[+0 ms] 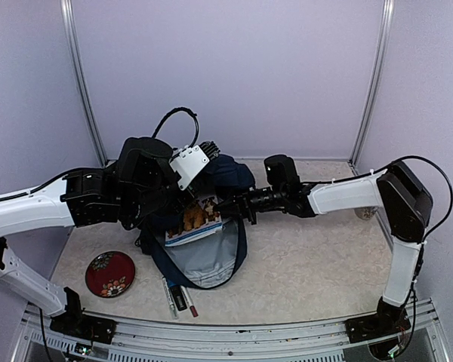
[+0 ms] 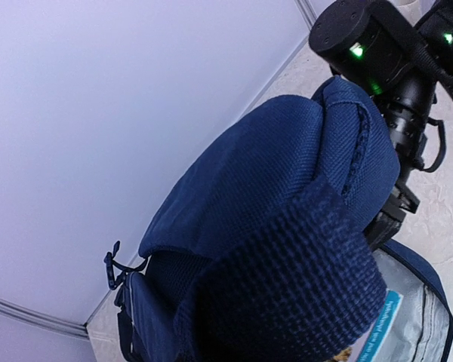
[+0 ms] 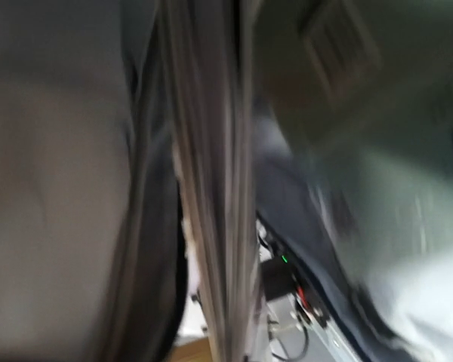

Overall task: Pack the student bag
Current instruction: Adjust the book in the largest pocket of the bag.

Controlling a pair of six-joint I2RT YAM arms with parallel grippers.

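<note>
The student bag (image 1: 205, 260), navy with grey lining, lies open in the middle of the table, its top end (image 1: 230, 173) raised. A picture book (image 1: 196, 219) stands in its mouth. My left gripper is hidden behind its own wrist (image 1: 147, 185) at the bag's raised top. In the left wrist view a navy webbing strap (image 2: 287, 286) covers the jaws, with the bag (image 2: 272, 166) behind and a book corner (image 2: 381, 320) below. My right gripper (image 1: 232, 205) is at the book's right edge. The blurred right wrist view shows the book's page edges (image 3: 211, 188) running between the jaws.
A red flowered plate (image 1: 109, 273) lies front left. Three markers (image 1: 177, 296) lie in front of the bag. A small round object (image 1: 365, 213) shows behind the right arm. Walls and metal posts close the back and sides.
</note>
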